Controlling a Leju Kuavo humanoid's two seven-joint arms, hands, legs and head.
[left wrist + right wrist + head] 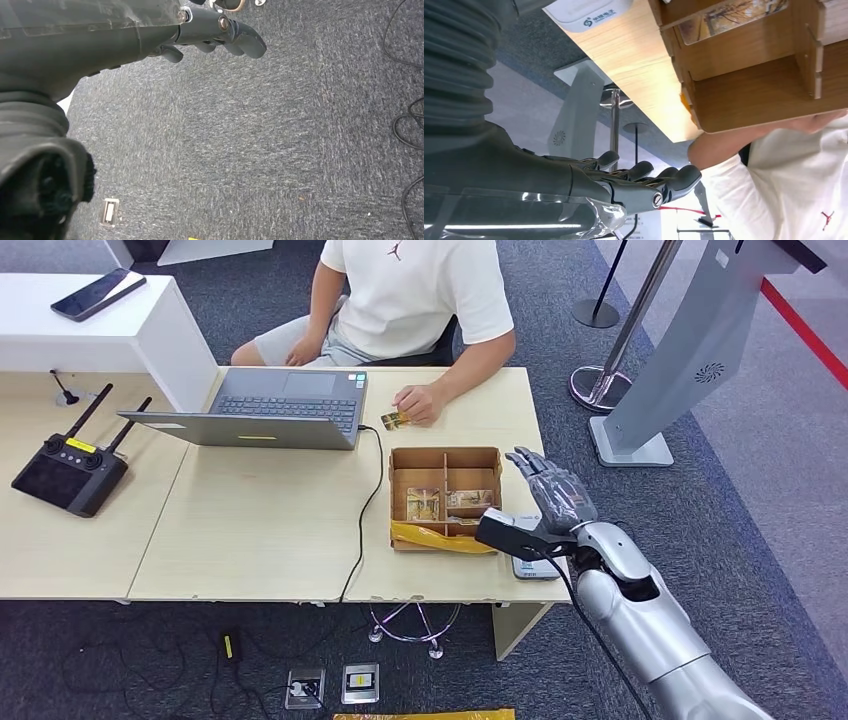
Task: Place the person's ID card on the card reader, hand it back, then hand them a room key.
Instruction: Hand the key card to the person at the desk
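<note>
**Card Not Handed Over Yet**

Light wooden desk tops (250, 530) sit on a dark grey carpet. On the desk are a grey laptop (270, 410), a black remote controller (68, 468) with two antennas, and a brown cardboard box (445, 498) with little compartments. Some picture cards, likely the room keys (445, 502), lie in the box's nearer compartments. A yellow bag (440, 537) lies along the box's front edge.

A person in a white shirt (420, 290) sits across the desk. The person's hand (420, 403) rests on the desk and pinches the ID card (393, 421), just beside the laptop.

The white card reader (535, 568) sits near the desk edge, partly hidden under the robot's arm. In the right wrist view its white body (586, 10) is on the desk near the box.

The right hand (550, 495) is held up beside the box with its fingers (664, 180) apart and nothing in it. It is well apart from the ID card.

The left hand (210, 32) hangs over the carpet. Its fingers are curled a bit and hold nothing.

It looks like the job is only starting. The ID card has not reached the robot or the reader. Reading it, giving it back, and handing over a key all seem left to do.
</note>
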